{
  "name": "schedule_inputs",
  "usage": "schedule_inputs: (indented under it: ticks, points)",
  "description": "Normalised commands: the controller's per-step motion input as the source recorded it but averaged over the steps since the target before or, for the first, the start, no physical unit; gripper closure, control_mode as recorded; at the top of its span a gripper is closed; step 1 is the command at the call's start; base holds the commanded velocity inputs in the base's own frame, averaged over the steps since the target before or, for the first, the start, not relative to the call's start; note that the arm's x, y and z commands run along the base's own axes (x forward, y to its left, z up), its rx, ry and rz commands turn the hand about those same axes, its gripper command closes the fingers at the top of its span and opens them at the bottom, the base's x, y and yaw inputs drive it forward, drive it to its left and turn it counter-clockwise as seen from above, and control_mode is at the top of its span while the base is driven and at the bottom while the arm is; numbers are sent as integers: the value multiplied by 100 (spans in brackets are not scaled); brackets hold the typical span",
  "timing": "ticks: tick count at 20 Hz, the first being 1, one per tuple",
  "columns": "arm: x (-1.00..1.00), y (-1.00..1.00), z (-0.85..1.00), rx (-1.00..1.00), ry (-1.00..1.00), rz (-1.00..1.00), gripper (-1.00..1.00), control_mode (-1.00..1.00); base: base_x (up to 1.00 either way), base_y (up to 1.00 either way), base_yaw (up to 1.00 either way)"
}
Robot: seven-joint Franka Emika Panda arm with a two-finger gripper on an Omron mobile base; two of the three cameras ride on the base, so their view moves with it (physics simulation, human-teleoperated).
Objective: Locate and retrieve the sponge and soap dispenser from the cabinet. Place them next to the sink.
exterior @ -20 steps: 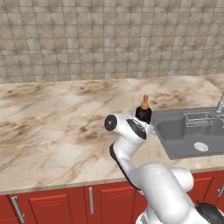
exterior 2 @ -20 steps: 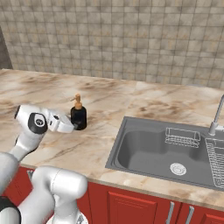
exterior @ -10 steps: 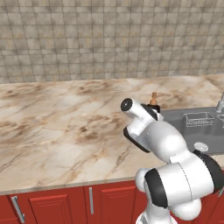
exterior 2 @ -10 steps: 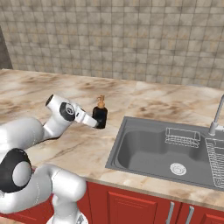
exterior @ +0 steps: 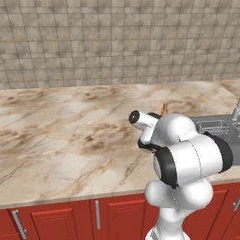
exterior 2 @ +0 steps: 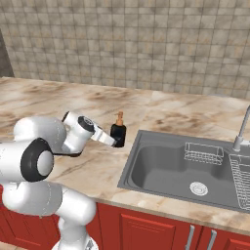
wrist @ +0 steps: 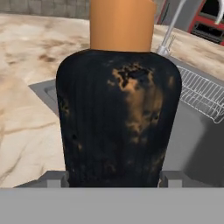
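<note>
Holding the soap dispenser (exterior 2: 117, 135) upright between the fingers (exterior 2: 116, 143), closed on its black body. Hovering or resting just left of the sink (exterior 2: 161, 166), at the basin's far-left corner; cannot tell whether the base is touching the bench (exterior 2: 97, 166). Showing only the tan pump tip (exterior: 164, 108) in the left base view, poking up behind the arm. Filling most of the hand view with the black body (wrist: 118, 118), orange collar on top, fingers (wrist: 52, 178) pressing at either side low down. Sitting beyond it: wire rack (exterior 2: 203, 154) inside the basin, chrome faucet (exterior 2: 241, 129) at the far right. Stretching away to the left: marbled bench, tiled wall (exterior 2: 146, 44) behind.
</note>
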Motion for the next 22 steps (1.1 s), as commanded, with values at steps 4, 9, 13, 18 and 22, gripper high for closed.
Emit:
schedule_inputs:
  ticks: [4,9,13,18,22]
  points:
    - [1,-6,-45,1,-14,-14,100,-100,0,0,0]
    - [0,-9,-15,10,-6,-15,100,-100,0,0,0]
    - [0,0,-29,15,-2,-19,100,-100,0,0,0]
    - [0,9,-32,4,0,-19,100,-100,0,0,0]
    - [6,22,-37,-4,3,-15,100,-100,0,0,0]
